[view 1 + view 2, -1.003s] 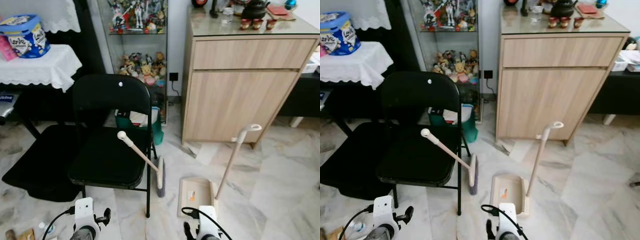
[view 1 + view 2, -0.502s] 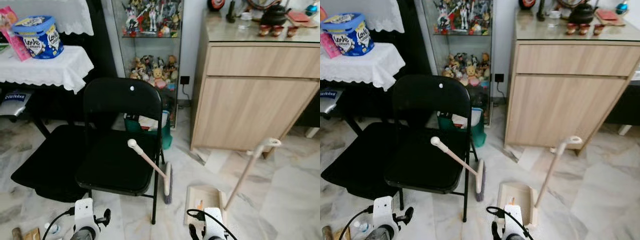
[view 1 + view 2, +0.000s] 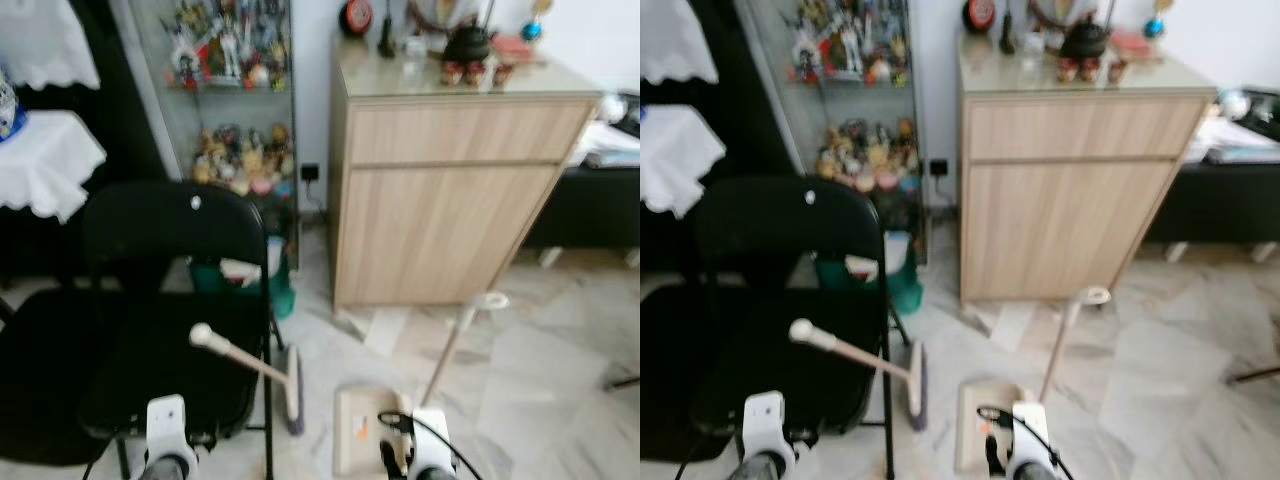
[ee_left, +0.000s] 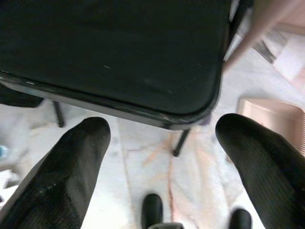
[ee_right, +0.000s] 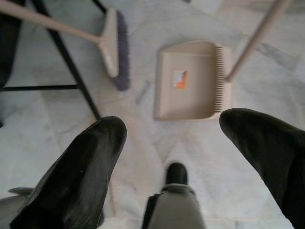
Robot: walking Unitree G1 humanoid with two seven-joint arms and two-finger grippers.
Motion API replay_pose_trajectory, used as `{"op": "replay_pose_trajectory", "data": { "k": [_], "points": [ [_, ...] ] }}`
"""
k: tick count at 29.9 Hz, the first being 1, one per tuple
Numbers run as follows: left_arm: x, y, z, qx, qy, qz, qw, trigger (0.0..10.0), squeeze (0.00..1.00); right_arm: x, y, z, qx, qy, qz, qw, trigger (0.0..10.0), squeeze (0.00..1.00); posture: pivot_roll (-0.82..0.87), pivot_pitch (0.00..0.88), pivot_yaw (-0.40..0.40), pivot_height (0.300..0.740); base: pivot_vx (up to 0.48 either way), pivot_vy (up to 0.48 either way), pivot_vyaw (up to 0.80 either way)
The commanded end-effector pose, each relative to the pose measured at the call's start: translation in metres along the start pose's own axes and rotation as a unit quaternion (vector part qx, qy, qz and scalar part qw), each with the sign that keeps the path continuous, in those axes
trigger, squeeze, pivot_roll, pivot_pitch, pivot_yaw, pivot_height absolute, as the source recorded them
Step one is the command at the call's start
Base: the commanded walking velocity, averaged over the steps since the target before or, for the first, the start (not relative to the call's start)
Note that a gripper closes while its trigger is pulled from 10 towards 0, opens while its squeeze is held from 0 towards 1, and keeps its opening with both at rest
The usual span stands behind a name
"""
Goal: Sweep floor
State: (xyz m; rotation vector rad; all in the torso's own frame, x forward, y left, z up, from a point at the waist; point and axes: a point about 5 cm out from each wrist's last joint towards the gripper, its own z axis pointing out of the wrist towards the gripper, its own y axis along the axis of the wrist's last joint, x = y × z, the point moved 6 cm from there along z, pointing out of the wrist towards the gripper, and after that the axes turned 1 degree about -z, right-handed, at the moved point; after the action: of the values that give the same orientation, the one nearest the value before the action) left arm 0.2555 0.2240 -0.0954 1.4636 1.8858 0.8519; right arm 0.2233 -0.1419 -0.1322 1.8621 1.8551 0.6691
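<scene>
A broom with a beige handle [image 3: 240,357] leans on the seat of a black folding chair [image 3: 160,300], its brush head [image 3: 293,390] on the marble floor. The head and handle also appear in the right wrist view as the broom [image 5: 113,45]. Beside it lies a beige dustpan [image 5: 190,81] with its long handle [image 3: 455,345] standing up. My right gripper [image 5: 174,124] hangs open above the floor, just short of the dustpan. My left gripper [image 4: 161,128] is open over the front edge of the chair seat [image 4: 119,52]. Both wrists sit at the bottom of the eye views.
A wooden cabinet [image 3: 440,190] stands behind the dustpan, with a glass case of figurines [image 3: 225,100] to its left. A green bin [image 3: 240,285] sits behind the chair. A white-clothed table [image 3: 40,165] is at far left, low dark furniture [image 3: 590,205] at right.
The whole picture has shifted left and blurred, so the camera has turned right. Broom, dustpan and chair keep their places relative to each other.
</scene>
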Motion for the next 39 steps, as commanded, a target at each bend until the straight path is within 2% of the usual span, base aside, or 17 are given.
{"op": "replay_pose_trajectory", "data": {
  "k": [1,4,6,7,10,13,18,23,26,31,33,35,39],
  "points": [
    [0.005,-0.001,-0.001,-0.003,0.008,-0.001,1.000,10.0,0.00,0.000,-0.002,0.000,0.003,0.001,-0.005,1.000,10.0,0.00,-0.09,0.000,0.031,0.740,0.000,0.000,0.00],
    [0.010,0.008,-0.002,-0.028,0.016,-0.002,0.999,10.0,0.00,0.000,-0.002,0.000,0.005,0.001,-0.005,1.000,10.0,0.00,-0.09,0.000,0.032,0.740,0.000,0.000,0.00],
    [0.010,0.014,-0.003,-0.050,0.015,-0.002,0.999,10.0,0.23,-0.001,-0.003,0.000,0.005,0.001,-0.006,1.000,10.0,0.00,-0.09,0.000,0.032,0.740,0.000,0.000,0.00],
    [0.009,0.018,-0.004,-0.061,0.012,-0.002,0.998,10.0,1.00,-0.001,-0.003,0.000,0.005,0.001,-0.006,1.000,10.0,0.00,-0.09,0.000,0.032,0.740,0.000,0.000,0.00],
    [0.005,0.028,-0.006,-0.097,-0.004,0.001,0.995,10.0,1.00,-0.002,-0.003,-0.001,0.006,0.001,-0.007,1.000,10.0,0.00,-0.09,0.000,0.030,0.740,0.000,0.000,0.00],
    [-0.006,0.036,-0.011,-0.128,-0.038,0.009,0.991,10.0,1.00,-0.004,-0.003,-0.001,0.007,0.002,-0.010,1.000,10.0,0.00,-0.08,0.000,0.028,0.740,0.000,0.000,0.00],
    [-0.015,0.044,-0.016,-0.158,-0.067,0.009,0.985,10.0,1.00,-0.004,-0.003,-0.001,0.007,0.003,-0.013,1.000,10.0,0.00,-0.08,0.000,0.030,0.740,0.000,0.000,0.00],
    [-0.023,0.047,-0.021,-0.172,-0.094,0.027,0.980,10.0,1.00,-0.003,-0.003,-0.001,0.008,0.004,-0.014,1.000,10.0,0.00,-0.08,0.000,0.030,0.740,0.000,0.000,0.00],
    [-0.022,0.049,-0.024,-0.179,-0.097,0.035,0.978,10.0,1.00,-0.004,-0.003,-0.001,0.007,0.004,-0.013,1.000,10.0,0.00,-0.08,0.000,0.031,0.740,0.000,0.000,0.00],
    [-0.026,0.061,-0.030,-0.207,-0.112,0.039,0.971,10.0,1.00,-0.004,-0.003,0.000,0.007,0.003,-0.012,1.000,10.0,0.00,-0.08,0.000,0.029,0.740,0.000,0.000,0.00],
    [-0.030,0.064,-0.032,-0.212,-0.124,0.044,0.968,10.0,1.00,-0.004,-0.002,0.000,0.007,0.003,-0.012,1.000,10.0,0.00,-0.08,0.000,0.029,0.740,0.000,0.000,0.00],
    [-0.043,0.071,-0.036,-0.221,-0.154,0.048,0.962,10.0,1.00,-0.004,-0.002,0.000,0.006,0.003,-0.013,1.000,10.0,0.00,-0.08,0.000,0.028,0.740,0.000,0.000,0.00],
    [-0.050,0.077,-0.037,-0.231,-0.168,0.047,0.957,10.0,1.00,-0.005,-0.001,0.000,0.005,0.003,-0.012,1.000,10.0,0.00,-0.08,0.000,0.030,0.740,0.000,0.000,0.00]
  ]
}}
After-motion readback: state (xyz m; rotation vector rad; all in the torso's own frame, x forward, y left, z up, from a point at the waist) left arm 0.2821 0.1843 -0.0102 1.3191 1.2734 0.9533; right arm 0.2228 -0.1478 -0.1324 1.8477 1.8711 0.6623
